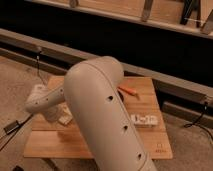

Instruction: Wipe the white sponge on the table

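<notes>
Reaching step: judging by how things lie, the gripper [52, 113] is closing in on the white sponge [64, 120], and no wiping stroke looks under way.
Gripper place: low over the left part of the table [50, 144], at the end of the pale forearm that reaches left from behind the bulky arm.
Gripper fingers: spread wide, apparently with nothing between them; whether they touch the sponge cannot be told.
Sponge place: flat on the left half of the table, just right of the gripper and left of the bulky arm [105, 117].
Sponge look: small, off-white, blocky and plain; probably soft, so it should squash under a firm squeeze.
Doing it well: centre the fingers over the block, come straight down, and close across its short sides before dragging.
Wiping advice: press lightly and keep the strokes on the bare wood of the near-left.
Things to avoid: the lumpy white object with dark marks [145, 120] on the right, and the orange item [129, 91] at the far right.
Risk: a slanted grip could flip the sponge or push it away.
</notes>
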{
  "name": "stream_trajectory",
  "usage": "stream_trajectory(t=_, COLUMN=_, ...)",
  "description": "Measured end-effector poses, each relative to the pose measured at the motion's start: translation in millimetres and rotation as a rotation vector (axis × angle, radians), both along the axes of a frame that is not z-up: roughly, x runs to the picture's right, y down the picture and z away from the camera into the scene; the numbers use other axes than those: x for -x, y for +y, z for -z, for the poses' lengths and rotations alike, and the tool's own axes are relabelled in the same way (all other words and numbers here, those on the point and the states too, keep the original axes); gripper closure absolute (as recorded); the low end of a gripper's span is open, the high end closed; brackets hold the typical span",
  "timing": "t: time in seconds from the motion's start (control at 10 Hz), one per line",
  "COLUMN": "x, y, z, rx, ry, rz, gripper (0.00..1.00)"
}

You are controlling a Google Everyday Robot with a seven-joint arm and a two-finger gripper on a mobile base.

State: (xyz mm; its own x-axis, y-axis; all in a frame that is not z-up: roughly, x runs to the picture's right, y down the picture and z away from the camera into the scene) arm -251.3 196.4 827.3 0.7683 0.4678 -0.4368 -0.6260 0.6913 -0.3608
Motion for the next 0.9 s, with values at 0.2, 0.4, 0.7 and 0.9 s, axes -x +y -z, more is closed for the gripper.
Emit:
stream_trajectory(t=0.2, x=3, y=2, z=-3.8, rx=-0.022, ry=-0.013, rz=0.013, gripper=0.35)
stream_trajectory(t=0.4, x=5, y=-2, z=-8.0, rx=-0.044, ry=-0.019, rz=0.026, gripper=0.35)
stream_trajectory(t=0.7, x=3, y=-5, z=-12.2, rx=-0.063, ry=-0.018, rz=0.036, gripper=0.35)
stream_trajectory(t=0.9, x=0, y=-3, z=-16.0, rx=-0.069, ry=-0.014, rz=0.041, gripper=0.35)
